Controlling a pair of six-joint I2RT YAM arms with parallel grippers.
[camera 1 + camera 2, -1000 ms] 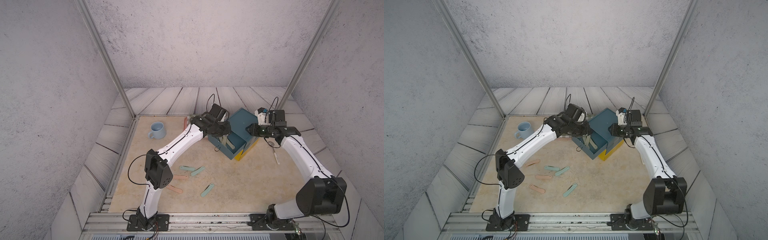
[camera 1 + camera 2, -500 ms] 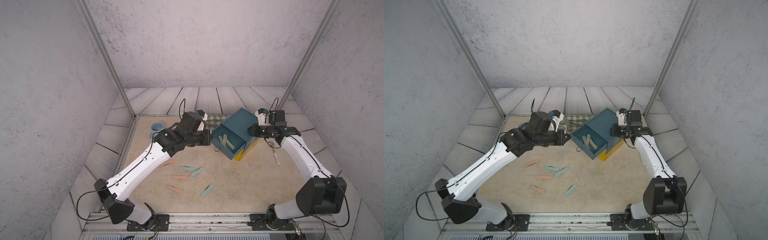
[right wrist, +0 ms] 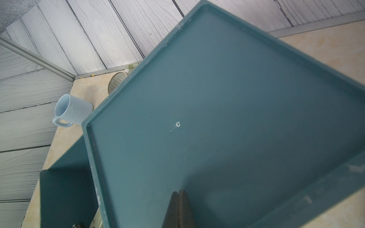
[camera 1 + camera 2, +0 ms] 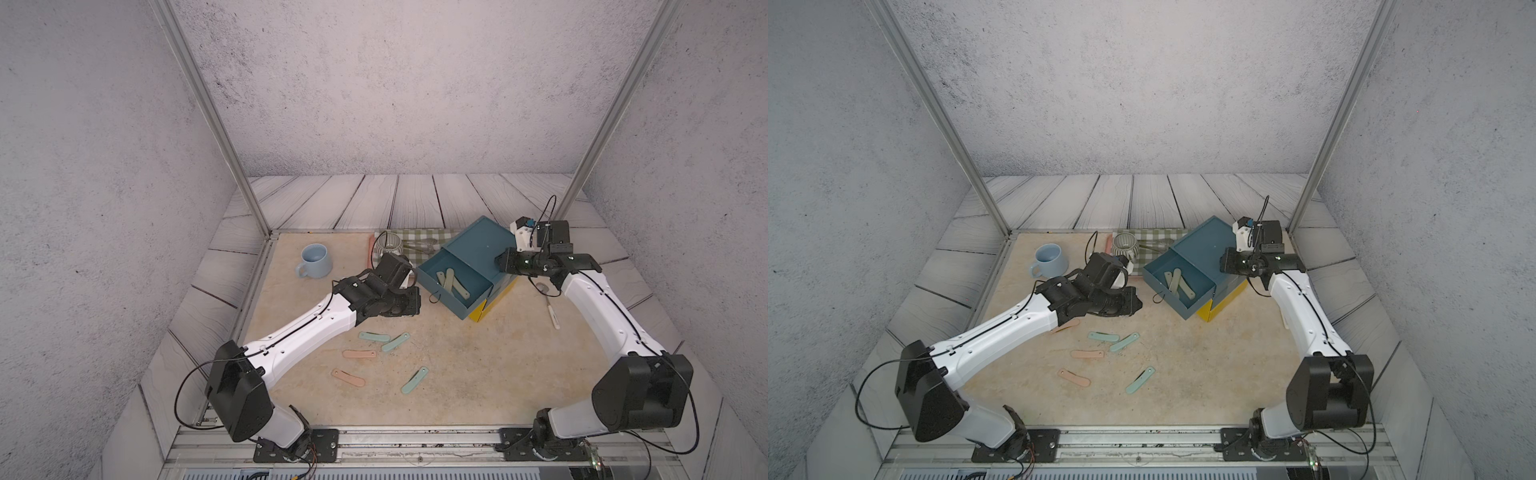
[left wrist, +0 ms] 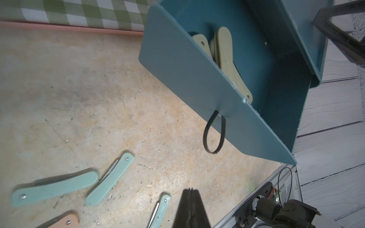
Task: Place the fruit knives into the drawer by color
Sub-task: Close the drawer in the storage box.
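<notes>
Grey textured walls (image 4: 395,83), pale plank floor (image 4: 415,199)

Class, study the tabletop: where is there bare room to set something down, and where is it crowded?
Widest bare table: front right, bordered by the drawer chest, the white stick and the lone teal knife. A smaller patch lies between the mug and the left arm. Crowded: the scattered knives front left; the checkered tray at the back.

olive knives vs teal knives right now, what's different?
Colour: the olive knives are grey-green, the teal knives pale blue-green.
Place: olive knives lie inside the pulled-out drawer; teal knives lie on the table.
Layout: olive knives overlap in a pile; teal knives are spread, one well apart.
Shared: three of each, same folded rounded shape.
</notes>
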